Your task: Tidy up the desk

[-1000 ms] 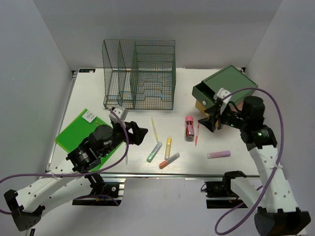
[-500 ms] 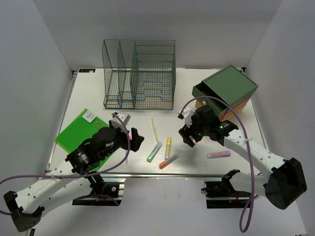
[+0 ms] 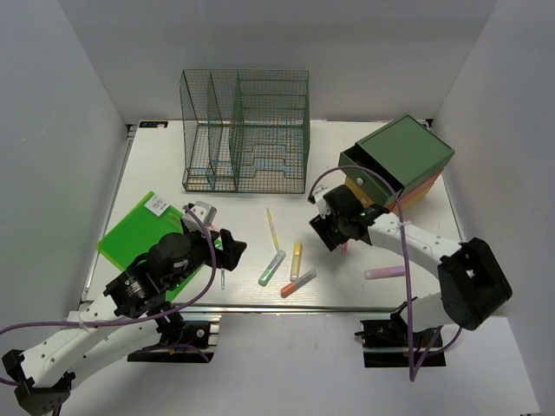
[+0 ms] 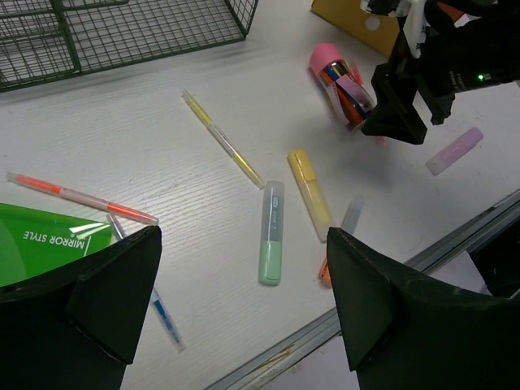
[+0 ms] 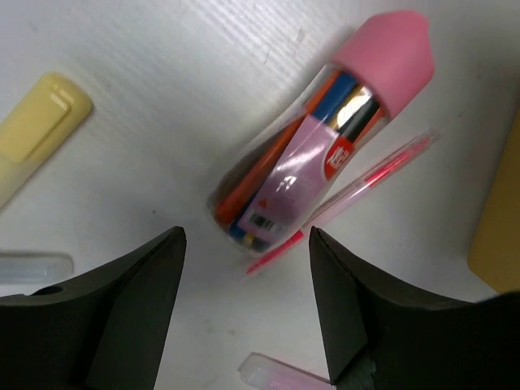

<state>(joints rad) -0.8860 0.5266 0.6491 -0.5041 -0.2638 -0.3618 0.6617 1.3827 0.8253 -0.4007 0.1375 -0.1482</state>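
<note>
The desk (image 3: 160, 165) holds scattered pens. My right gripper (image 3: 328, 232) hangs open just over a pink-capped clear tube of pens (image 5: 325, 154), whose base lies in front of the gap between the right gripper's (image 5: 245, 236) fingers. A thin red pen (image 5: 349, 199) lies against the tube. My left gripper (image 3: 227, 247) is open and empty, high above the desk beside the green folder (image 3: 130, 230). Ahead of the left gripper (image 4: 244, 236) lie a green highlighter (image 4: 272, 236), a yellow highlighter (image 4: 310, 191) and a thin yellow pen (image 4: 223, 140).
A green wire-mesh rack (image 3: 247, 130) stands at the back. A green-topped drawer box (image 3: 399, 156) sits at the back right, its drawer pulled out. A purple highlighter (image 3: 384, 272), an orange-tipped highlighter (image 3: 297, 282) and a blue pen (image 3: 222, 279) lie near the front rail.
My right arm swung from the drawer box down and left to the tube of pens. The left gripper drew back a little toward the folder.
</note>
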